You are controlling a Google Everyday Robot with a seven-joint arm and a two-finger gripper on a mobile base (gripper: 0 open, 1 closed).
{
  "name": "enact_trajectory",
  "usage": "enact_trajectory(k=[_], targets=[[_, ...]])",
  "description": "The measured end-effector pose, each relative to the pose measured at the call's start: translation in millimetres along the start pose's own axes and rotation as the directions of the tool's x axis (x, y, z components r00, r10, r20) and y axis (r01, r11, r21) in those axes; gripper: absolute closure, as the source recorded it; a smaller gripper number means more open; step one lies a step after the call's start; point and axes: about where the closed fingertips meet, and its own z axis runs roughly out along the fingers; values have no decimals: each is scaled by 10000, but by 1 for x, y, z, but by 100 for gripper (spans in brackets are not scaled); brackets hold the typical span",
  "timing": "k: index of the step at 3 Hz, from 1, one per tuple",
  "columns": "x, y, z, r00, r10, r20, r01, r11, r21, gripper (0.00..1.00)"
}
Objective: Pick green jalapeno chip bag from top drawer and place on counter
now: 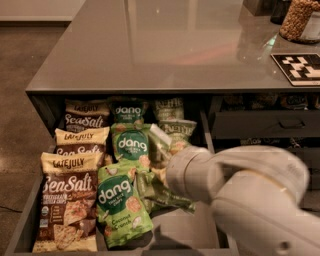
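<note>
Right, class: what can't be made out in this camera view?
Camera view:
- gripper, down in the top drawer among the bags: mostly hidden behind the arm.
- Kettle bags: flavour print too blurred to read.
- crumpled green bag by the gripper: label unreadable.
- jar on the counter: cut off by the top edge.

Floor [25, 90] — dark, speckled, matte. Pale wall strip [35, 10] at top left. Narrow handled drawers [265, 125] — dark grey, right side.

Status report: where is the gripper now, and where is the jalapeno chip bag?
Gripper low inside top drawer, at the Kettle column. Green jalapeno chip bag crumpled beside it, not yet out. Dang bag close alongside.
</note>
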Motion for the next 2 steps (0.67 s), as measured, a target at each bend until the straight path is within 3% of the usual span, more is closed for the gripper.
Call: enact_trajectory(k=[1, 2], targets=[[-34, -42, -60, 9956, 556, 754, -566, 9983, 113, 100], [-10, -95, -97, 9931, 1173, 71, -1175, 9921, 444, 100]])
